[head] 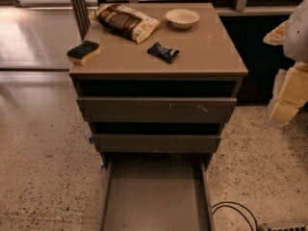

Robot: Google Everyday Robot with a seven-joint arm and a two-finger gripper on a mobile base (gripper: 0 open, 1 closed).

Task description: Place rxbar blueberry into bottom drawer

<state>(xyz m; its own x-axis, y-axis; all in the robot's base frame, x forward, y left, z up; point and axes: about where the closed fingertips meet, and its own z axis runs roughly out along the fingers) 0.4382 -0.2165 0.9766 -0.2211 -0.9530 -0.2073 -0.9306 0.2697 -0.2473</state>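
Speckled terrazzo floor (43,167) all around, with a shinier pale strip behind at far left next to a dark metal post (77,6). Tan glossy tabletop (207,52) on a grey-brown three-drawer cabinet. On it, left to right: green-and-yellow sponge (83,52) near the front-left corner; large brown-and-cream snack bag (126,21) lying diagonal at the back; rxbar blueberry (162,52) flat near the middle, apart from everything else, on the tabletop and not in any drawer; pale bowl (182,18) upright at the back right. Below, top drawer (156,109) and middle drawer (156,142) show flat fronts with dark gaps above each. The bottom drawer (154,196) is pulled far out with a bare floor; its front end is cut off by the frame edge. Small blue bits on the cabinet's left edge (90,140), too small to identify. Black cable (236,208) loops on the floor at lower right, next to a partly cropped grille. Gripper (291,88) at the far right edge, off to the side of the cabinet well above tabletop height: a blurred white and pale-yellow mass, partly out of frame; can't tell if open or closed.
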